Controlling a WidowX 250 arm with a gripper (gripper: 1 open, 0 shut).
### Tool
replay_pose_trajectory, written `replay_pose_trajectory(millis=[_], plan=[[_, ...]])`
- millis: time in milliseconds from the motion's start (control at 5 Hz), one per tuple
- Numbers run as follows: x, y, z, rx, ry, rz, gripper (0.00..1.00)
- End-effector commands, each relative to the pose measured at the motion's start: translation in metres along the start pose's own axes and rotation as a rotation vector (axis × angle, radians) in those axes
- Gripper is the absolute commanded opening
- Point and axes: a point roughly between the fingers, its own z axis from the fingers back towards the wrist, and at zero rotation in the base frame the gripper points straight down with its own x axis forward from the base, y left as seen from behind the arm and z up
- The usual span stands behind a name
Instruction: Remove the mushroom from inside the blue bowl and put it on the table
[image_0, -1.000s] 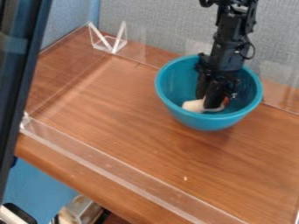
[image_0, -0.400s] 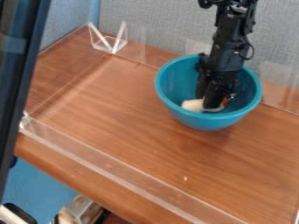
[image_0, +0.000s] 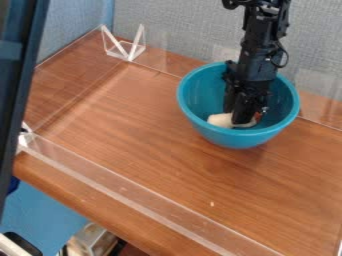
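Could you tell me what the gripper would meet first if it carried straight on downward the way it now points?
Most likely the mushroom under the gripper, then the blue bowl; whether they already touch is unclear.

Reddish-brown wood-grain table (image_0: 120, 130), edged by low clear acrylic walls (image_0: 100, 185); blue bowl (image_0: 201, 100) resting at far right.

Slim black jointed arm (image_0: 258, 45) with dark gripper (image_0: 245, 112).

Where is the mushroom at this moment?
In the camera view the mushroom lies inside the blue bowl at the right rear of the table, at the tips of the lowered gripper.
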Motion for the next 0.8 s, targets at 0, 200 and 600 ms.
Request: replay_pose_trajectory(millis=[0, 200, 600], plan=[[-0.014, 0.004, -0.019, -0.029, 0.027, 0.012, 0.0], [-0.016, 0.003, -0.013, -0.029, 0.02, 0.017, 0.0], [-0.021, 0.002, -0.003, -0.027, 0.004, 0.028, 0.0]])
